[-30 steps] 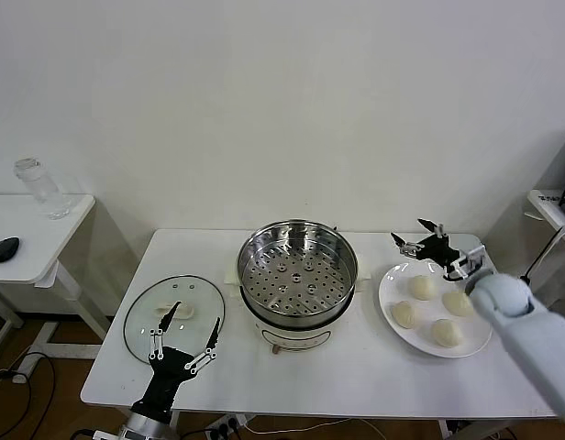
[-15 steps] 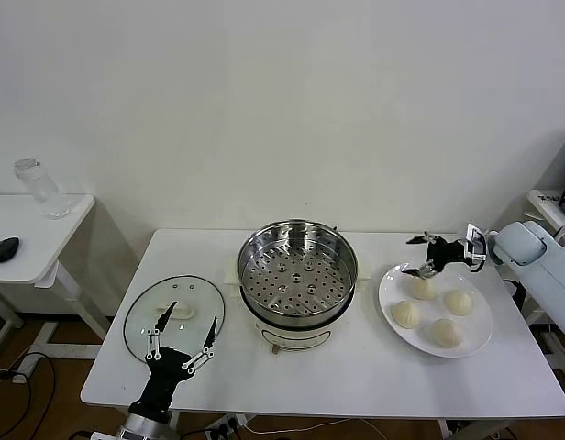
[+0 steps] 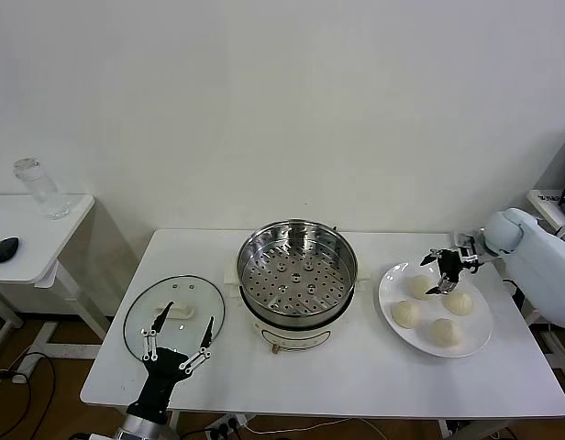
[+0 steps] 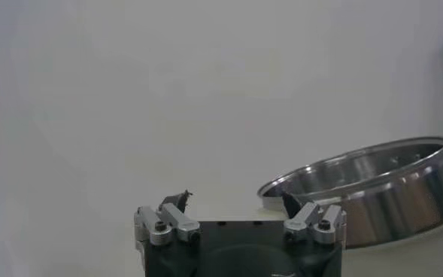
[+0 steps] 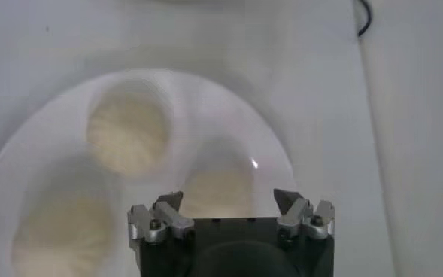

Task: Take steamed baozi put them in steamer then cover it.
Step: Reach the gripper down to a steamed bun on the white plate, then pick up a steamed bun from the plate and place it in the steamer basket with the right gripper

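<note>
The right pincer [image 3: 448, 270] has shifted right, now released above the buns [image 3: 433, 309] on the plate [image 3: 390, 293], frame right. Left pincer [image 3: 178, 341] released, lower left, near the surface [image 3: 356, 376] edge. No writing legible.

right gripper [image 3: 450, 271] | swung back over plate [image 3: 393, 298] | now above baozi [image 3: 459, 302]

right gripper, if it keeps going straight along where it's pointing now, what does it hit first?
Most likely a baozi. The right gripper hangs open over the white plate, and its wrist view shows that bun between the fingertips, dead ahead. Depth is unclear, so the gap is uncertain.
</note>
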